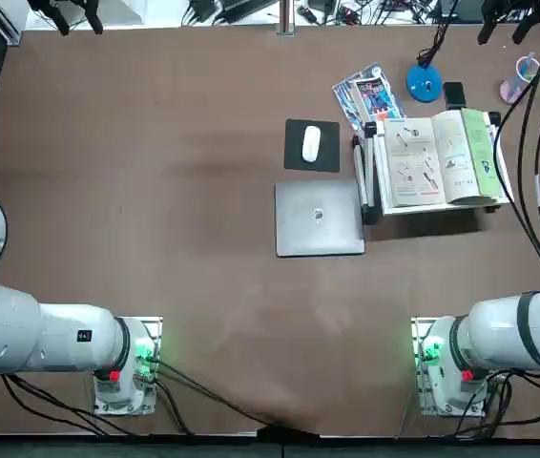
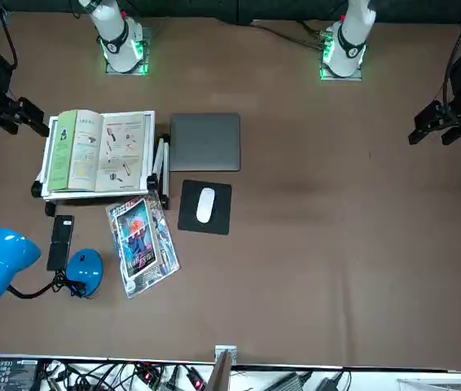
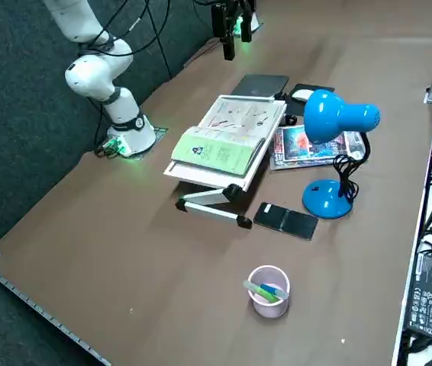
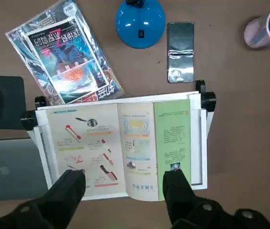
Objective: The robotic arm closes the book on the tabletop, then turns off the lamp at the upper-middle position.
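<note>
The book [image 4: 125,143] lies open on a white folding stand [image 4: 199,143], white illustrated pages up, with a green page on one side. It also shows in the top view [image 1: 442,157], front view [image 2: 100,151] and side view [image 3: 231,133]. My right gripper [image 4: 124,191] hangs high above the book's near edge. It is open, touches nothing, and shows dark at the table's edge in the front view [image 2: 19,114]. The lamp [image 3: 330,152], with a round blue base [image 4: 140,21] and a blue head, stands just beyond the book [image 1: 425,84] [image 2: 84,270].
A black phone [image 4: 180,50] lies beside the lamp base and a glossy magazine [image 4: 63,50] on its other side. A pinkish cup [image 3: 268,290] stands near the table corner. A closed grey laptop [image 1: 319,218] and a mouse on a black pad [image 1: 311,144] sit left of the book.
</note>
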`<state>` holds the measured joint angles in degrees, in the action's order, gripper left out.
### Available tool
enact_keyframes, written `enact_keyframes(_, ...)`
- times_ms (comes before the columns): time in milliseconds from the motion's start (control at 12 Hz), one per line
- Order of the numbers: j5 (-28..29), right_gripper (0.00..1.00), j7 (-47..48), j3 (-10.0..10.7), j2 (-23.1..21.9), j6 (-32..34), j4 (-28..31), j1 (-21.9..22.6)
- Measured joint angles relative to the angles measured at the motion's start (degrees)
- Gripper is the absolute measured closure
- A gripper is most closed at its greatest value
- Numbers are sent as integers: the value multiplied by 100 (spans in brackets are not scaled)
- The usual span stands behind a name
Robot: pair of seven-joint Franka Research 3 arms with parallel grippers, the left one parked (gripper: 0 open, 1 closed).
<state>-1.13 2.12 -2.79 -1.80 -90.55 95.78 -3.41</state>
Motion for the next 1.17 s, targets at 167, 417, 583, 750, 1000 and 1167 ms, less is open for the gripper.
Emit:
enact_keyframes(167,1,0,-2,26,-77,25,89,-35)
enact_keyframes(417,70,0,-49,211,-321,53,362,-78)
enact_keyframes(583,163,0,-261,386,-547,75,582,-95)
enact_keyframes(750,339,0,-531,655,-744,152,773,-102)
enact_keyframes(1000,712,0,-1154,1242,-867,319,929,-118)
enact_keyframes(1167,949,0,-1633,1632,-852,374,997,-140)
